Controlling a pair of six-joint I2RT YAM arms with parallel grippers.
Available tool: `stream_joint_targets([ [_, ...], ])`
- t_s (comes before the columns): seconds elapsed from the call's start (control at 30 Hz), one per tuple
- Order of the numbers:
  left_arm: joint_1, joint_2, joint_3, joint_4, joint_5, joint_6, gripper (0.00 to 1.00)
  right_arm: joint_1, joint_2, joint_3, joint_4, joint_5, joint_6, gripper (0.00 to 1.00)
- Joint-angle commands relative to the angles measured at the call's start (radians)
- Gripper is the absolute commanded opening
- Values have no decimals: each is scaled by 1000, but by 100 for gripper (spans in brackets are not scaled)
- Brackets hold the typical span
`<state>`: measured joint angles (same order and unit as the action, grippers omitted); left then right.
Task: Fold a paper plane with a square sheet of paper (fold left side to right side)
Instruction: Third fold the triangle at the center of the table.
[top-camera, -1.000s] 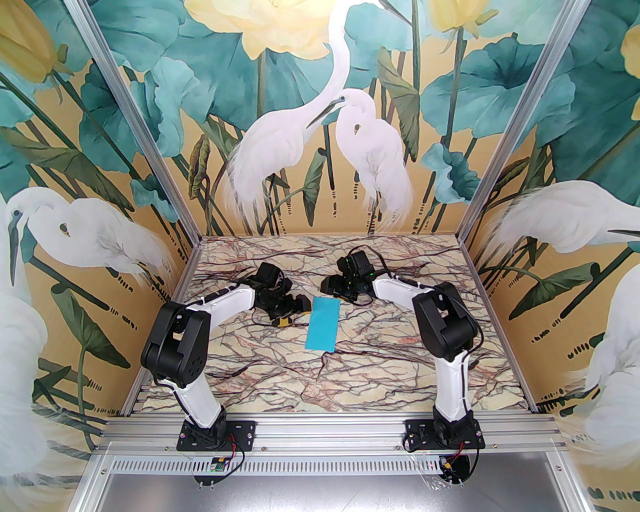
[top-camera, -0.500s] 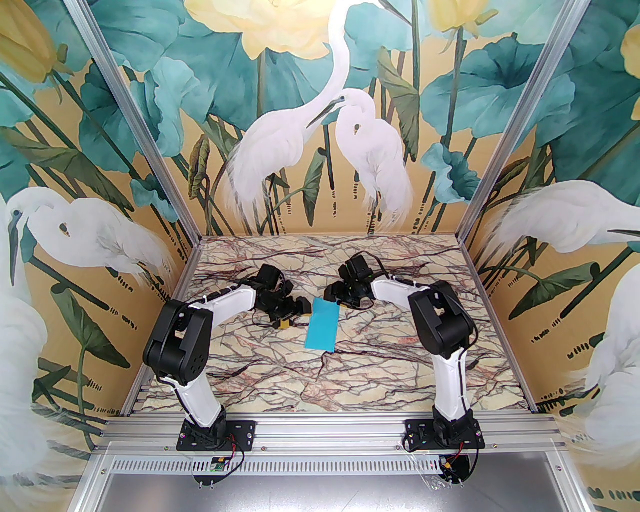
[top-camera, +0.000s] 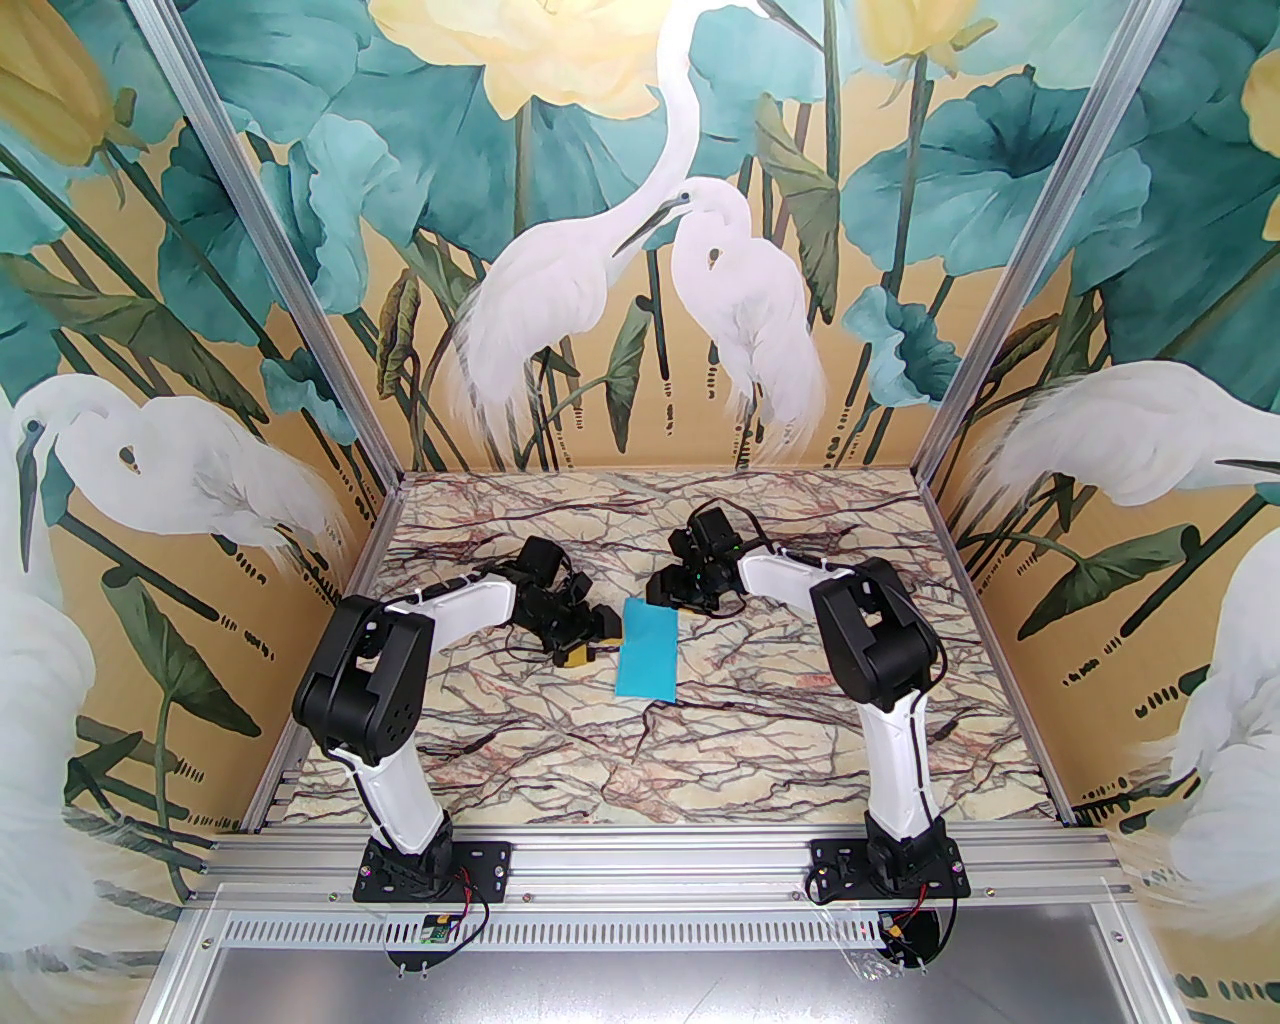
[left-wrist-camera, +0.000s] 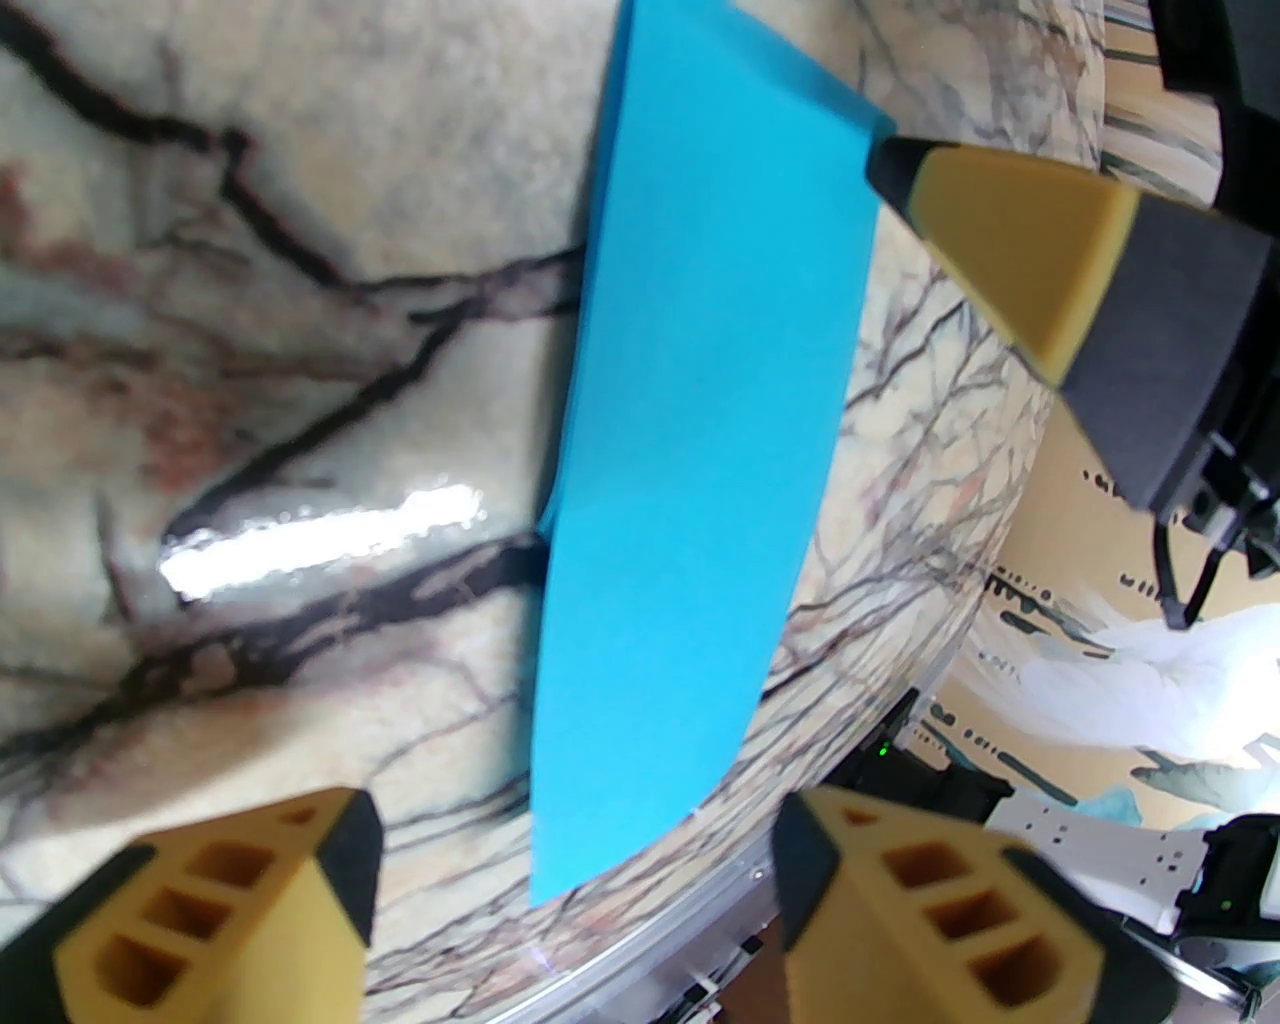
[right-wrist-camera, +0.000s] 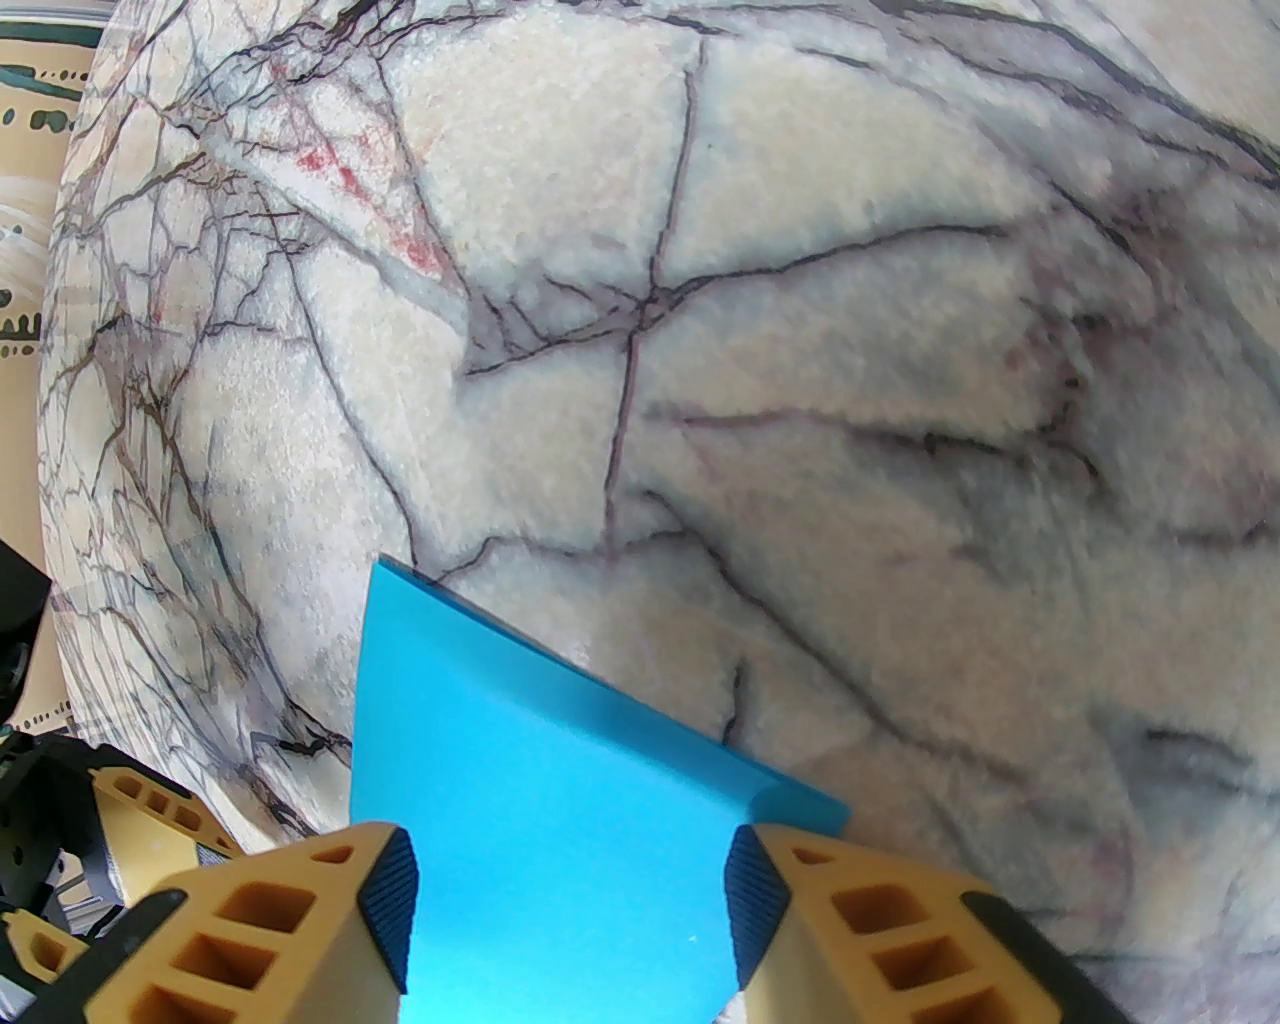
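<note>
1. The left end effector (left-wrist-camera: 570, 805) is released: its fingers stand apart and grip nothing. Over the last second the jaws have narrowed somewhat, and it has crept rightward to sit just beside the far-left corner of the square sheet of paper (top-camera: 648, 650).
2. The right end effector (right-wrist-camera: 570, 850) is also released. Its two fingers are spread to either side of the sheet's far end and hover over it without pinching. A second ago it stood off beyond the sheet's far-right corner; it has since come in over that end. In the left wrist view one of its fingertips (left-wrist-camera: 1010, 240) sits at a corner of the sheet, perhaps touching it.
3. The sheet itself has barely shifted. It lies flat on the tabletop (top-camera: 560, 740) between the two end effectors. It is now a narrow rectangle, so the left-to-right half fold looks done.
4. With both end effectors gathered at the far end, I judge that the next fold starts there.
5. The sheet's long axis runs from its near end to its far end, with the far end leaning slightly right. It has no nose yet, so it points nowhere. I cannot tell which long edge is the crease.
</note>
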<state>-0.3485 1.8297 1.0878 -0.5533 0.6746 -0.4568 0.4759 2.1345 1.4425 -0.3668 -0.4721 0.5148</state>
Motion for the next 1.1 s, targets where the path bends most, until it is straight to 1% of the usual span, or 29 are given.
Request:
stream_joint_targets([
  [0.0, -25, 29, -4, 28, 46, -13, 64, 0, 59, -31, -41, 20, -21, 58],
  [0.1, -41, 41, -5, 45, 38, -24, 62, 1, 58, -30, -40, 18, -21, 58],
  [0.47, -68, 89, -4, 88, 7, -46, 59, 1, 53, -34, -35, 17, -20, 58],
  [0.53, -73, 95, -5, 100, 17, -52, 55, 1, 53, -34, -35, 15, -21, 58],
  [0.7, -83, 96, -6, 121, 31, -67, 49, 1, 53, -35, -31, 13, -21, 58],
  [0.9, -85, 83, -8, 120, 11, -71, 40, 1, 51, -36, -29, 13, -22, 58],
  [1.07, -86, 73, -9, 115, 8, -66, 28, 0, 38, -41, -14, 18, -26, 59],
])
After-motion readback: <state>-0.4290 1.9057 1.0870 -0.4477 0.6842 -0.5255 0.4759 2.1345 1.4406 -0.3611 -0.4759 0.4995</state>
